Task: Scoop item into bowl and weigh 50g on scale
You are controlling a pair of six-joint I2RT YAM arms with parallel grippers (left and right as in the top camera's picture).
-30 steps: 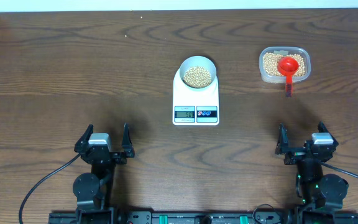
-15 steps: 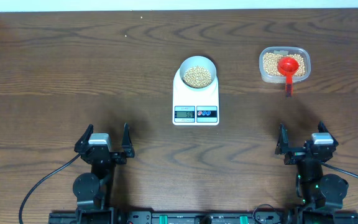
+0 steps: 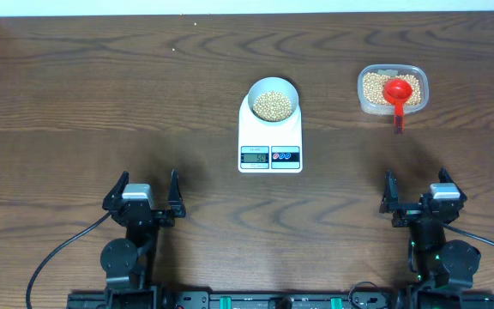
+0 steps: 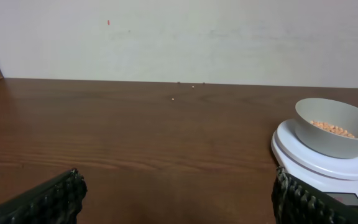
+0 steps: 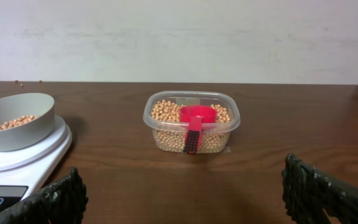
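From overhead we see the bowl standing on the scale at mid-counter, with the beans inside it. The display's digits are too small to read. More beans fill the clear tub to the right, partly hidden under a red scoop. The left jaws and the right jaws stand wide apart, holding nothing, near the front edge. In the left wrist view the frame cuts off the bowl and scale. The right wrist view does likewise, and only the fingertips show.
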